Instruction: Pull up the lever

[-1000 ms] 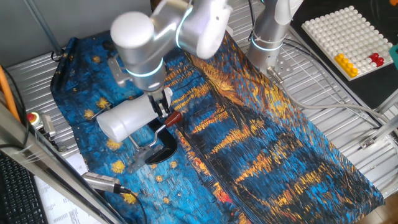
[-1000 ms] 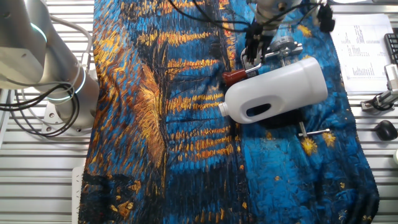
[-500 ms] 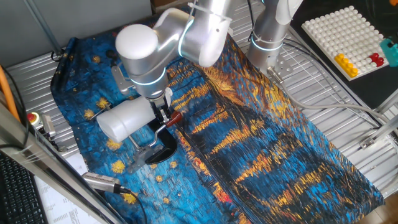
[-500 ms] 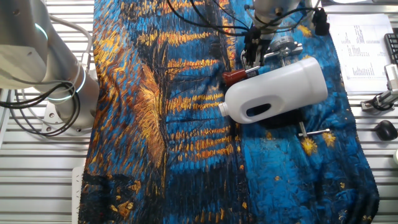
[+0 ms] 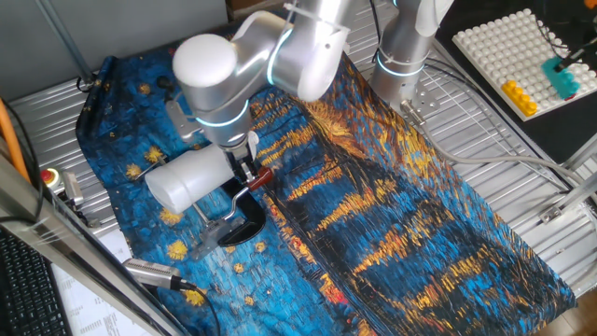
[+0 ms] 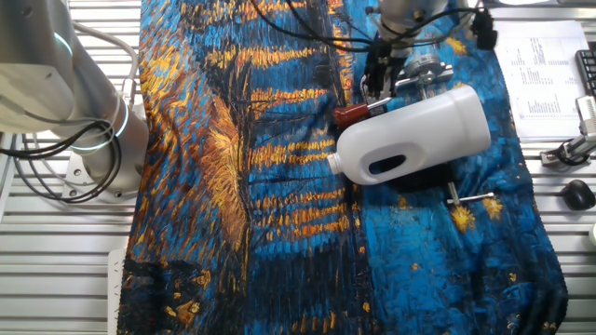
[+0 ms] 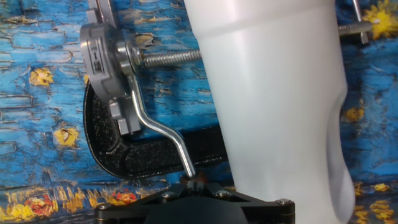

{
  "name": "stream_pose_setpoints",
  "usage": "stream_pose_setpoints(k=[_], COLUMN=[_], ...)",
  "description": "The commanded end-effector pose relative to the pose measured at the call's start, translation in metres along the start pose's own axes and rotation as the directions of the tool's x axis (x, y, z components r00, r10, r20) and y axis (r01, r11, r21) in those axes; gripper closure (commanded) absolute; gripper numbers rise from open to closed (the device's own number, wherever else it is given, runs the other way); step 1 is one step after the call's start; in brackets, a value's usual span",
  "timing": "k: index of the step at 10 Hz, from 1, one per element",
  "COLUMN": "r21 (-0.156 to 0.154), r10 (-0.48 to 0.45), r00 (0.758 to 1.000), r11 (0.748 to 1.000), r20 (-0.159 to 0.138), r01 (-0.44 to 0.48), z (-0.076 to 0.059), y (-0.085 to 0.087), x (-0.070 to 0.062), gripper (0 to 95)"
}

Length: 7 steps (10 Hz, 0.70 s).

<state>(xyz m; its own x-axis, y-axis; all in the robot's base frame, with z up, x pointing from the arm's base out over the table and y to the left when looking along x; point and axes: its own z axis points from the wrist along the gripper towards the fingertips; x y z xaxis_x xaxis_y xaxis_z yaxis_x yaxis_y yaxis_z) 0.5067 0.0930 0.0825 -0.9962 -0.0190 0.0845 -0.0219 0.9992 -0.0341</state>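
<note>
The lever [image 5: 241, 193] is a slim silver arm with a dark-red knob [image 5: 262, 175], rising from a black clamp base [image 5: 244, 227] on the painted cloth. My gripper [image 5: 245, 170] stands over its knob end, beside the big white plastic cylinder [image 5: 187, 177]. In the other fixed view the gripper [image 6: 375, 90] is just above the knob [image 6: 349, 113]. In the hand view the lever [image 7: 155, 127] runs from the silver clamp head down into my gripper [image 7: 194, 186]; the jaws stand close together round its end, with a little red showing.
The white cylinder [image 7: 267, 93] lies right against the lever and fills the right of the hand view. A silver rod with a cable [image 5: 154, 273] lies at the cloth's front left. A second arm's base [image 5: 401, 56] and a white peg board [image 5: 518, 42] stand behind.
The arm leaned slightly further right and down over the lever between one second and half a second ago. Since then the gripper and the lever have hardly moved.
</note>
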Motion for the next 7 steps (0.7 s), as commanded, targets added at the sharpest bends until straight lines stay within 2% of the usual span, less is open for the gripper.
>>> stream_pose_setpoints(k=[1,7], r21=[-0.001,-0.004], r10=[0.002,-0.007], r00=[1.000,1.000], r11=[1.000,1.000], r20=[0.006,0.000], r01=[-0.002,0.007], z=[-0.0017,-0.0017], y=[-0.0011,-0.0011], x=[0.0031,0.0031], gripper=[95.0,95.0])
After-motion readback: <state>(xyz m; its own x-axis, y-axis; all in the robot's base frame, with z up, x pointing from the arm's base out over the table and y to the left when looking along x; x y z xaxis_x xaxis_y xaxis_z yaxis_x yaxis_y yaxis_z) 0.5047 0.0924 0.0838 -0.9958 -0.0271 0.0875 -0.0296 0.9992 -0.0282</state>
